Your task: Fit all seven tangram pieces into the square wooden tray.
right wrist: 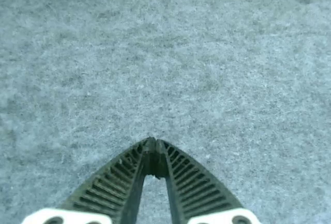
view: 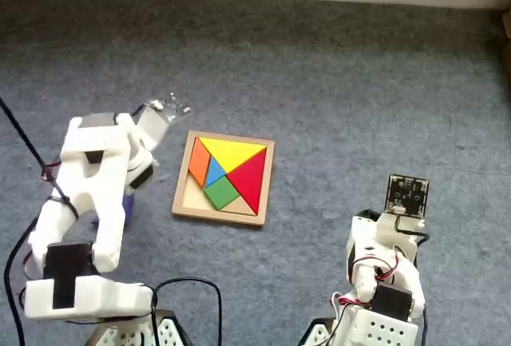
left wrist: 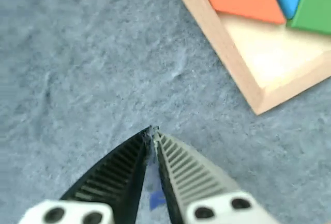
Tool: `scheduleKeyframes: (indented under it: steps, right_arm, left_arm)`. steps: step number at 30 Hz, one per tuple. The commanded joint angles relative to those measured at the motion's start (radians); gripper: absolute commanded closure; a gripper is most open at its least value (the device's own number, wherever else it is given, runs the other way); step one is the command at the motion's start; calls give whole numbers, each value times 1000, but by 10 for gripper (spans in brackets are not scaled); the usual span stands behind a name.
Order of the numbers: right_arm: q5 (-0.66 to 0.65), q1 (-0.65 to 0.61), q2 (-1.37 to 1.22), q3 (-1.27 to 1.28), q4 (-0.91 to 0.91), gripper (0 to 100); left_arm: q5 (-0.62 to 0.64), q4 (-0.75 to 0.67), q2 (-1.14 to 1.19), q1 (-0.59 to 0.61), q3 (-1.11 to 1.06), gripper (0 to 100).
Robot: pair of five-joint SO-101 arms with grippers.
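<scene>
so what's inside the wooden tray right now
The tray holds five pieces: orange, blue, green, yellow and red. Its corner nearest the left claw is bare wood. Nothing covers the tray.

Wooden tray (view: 185, 202) w/ yellow (view: 227, 154), red (view: 251, 174), orange (view: 198, 166), blue (view: 214, 174), green (view: 221, 192) pcs, L arm (view: 96, 178) just beside.

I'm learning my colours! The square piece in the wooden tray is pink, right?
Not quite. The square piece in the wooden tray is green, not pink. The high view shows it.
</scene>
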State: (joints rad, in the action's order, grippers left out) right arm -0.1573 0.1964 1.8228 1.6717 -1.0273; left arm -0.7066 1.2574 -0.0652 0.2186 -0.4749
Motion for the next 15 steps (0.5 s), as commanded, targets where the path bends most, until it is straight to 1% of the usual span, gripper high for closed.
scheduleKeyframes:
  steps: [1, 3, 5, 6, 10, 13, 15]
  right_arm:
    - [8, 13, 13, 110, 18, 992]
    - [8, 13, 13, 110, 18, 992]
    - [8, 13, 13, 110, 18, 992]
    - [8, 13, 13, 110, 18, 992]
    - [8, 13, 13, 110, 18, 992]
    - [8, 13, 13, 110, 18, 992]
    - [8, 13, 13, 110, 18, 992]
  left_arm:
    - [26, 169, -116, 10, 119, 944]
    - [28, 224, -160, 15, 133, 867]
    - [31, 242, -200, 30, 125, 787]
    - [31, 241, -217, 48, 113, 764]
    - [21, 206, -246, 114, 62, 751]
    - [-64, 203, -246, 153, 5, 751]
    - [-100, 203, -246, 179, -38, 752]
